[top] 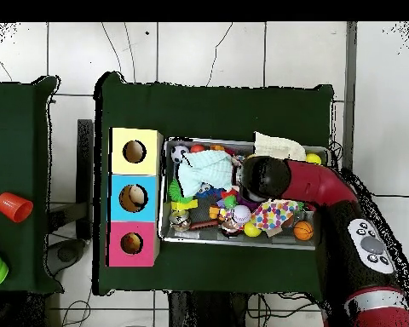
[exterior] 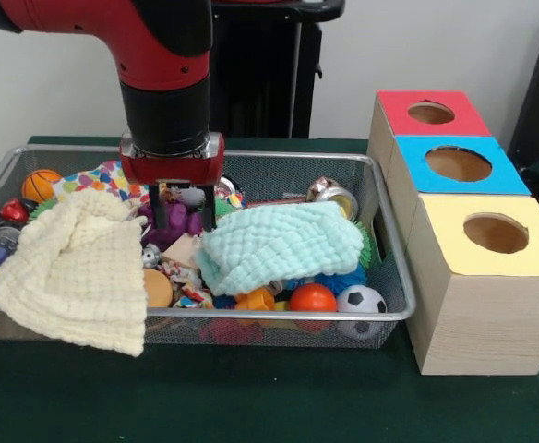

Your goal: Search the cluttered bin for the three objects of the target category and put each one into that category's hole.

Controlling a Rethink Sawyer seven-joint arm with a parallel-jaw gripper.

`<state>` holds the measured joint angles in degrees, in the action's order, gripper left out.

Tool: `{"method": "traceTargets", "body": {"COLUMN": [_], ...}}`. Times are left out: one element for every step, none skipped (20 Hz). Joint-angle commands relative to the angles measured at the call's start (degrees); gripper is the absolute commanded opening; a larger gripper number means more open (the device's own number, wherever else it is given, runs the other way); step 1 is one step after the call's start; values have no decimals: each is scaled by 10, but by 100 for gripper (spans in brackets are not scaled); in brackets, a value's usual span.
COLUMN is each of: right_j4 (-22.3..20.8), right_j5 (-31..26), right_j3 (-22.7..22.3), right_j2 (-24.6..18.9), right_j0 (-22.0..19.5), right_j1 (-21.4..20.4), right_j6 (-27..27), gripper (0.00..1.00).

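Observation:
My gripper [exterior: 181, 210] hangs low in the wire bin [exterior: 391, 277], open, with one finger on each side of a purple plush toy [exterior: 173, 221]. I cannot tell whether the fingers touch the toy. A cream cloth [exterior: 71, 268] lies left of it and a mint cloth [exterior: 279, 242] right of it; both hide part of the clutter. Beside the bin stand three boxes with round holes: red [exterior: 431, 113], blue [exterior: 459, 163] and yellow [exterior: 496, 233]. In the overhead view the arm [top: 267, 179] hides the gripper over the bin [top: 167, 234].
Loose in the bin are an orange ball [exterior: 313, 297], a soccer ball [exterior: 360, 300], a small basketball [exterior: 41, 183], metal cans [exterior: 332, 194] and a spotted cloth [top: 274, 213]. A red cup [top: 14, 206] sits on the neighbouring table.

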<state>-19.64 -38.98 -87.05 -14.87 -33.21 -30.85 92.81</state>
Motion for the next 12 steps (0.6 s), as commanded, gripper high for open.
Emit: {"method": "traceTargets", "body": {"right_j4": [9, 9, 8, 9, 9, 10, 13, 16, 21, 25, 29, 33], "right_j5": [82, 89, 90, 88, 83, 85, 80, 79, 74, 72, 71, 72], "right_j3": [-58, -55, -46, -38, -20, -14, -1, 0, -3, -7, -17, -23], "right_j2": [22, 26, 31, 33, 35, 36, 34, 33, 31, 30, 30, 31], "right_j0": [-10, -8, -5, -3, -2, -2, -3, -5, -8, -8, -7, -6], "right_j1": [52, 55, 65, 71, 85, 94, 105, 107, 104, 98, 86, 79], "right_j6": [114, 115, 111, 107, 98, 93, 85, 81, 78, 80, 83, 85], "gripper": [100, 100, 100, 100, 100, 100, 100, 100, 100, 100, 100, 100]}}
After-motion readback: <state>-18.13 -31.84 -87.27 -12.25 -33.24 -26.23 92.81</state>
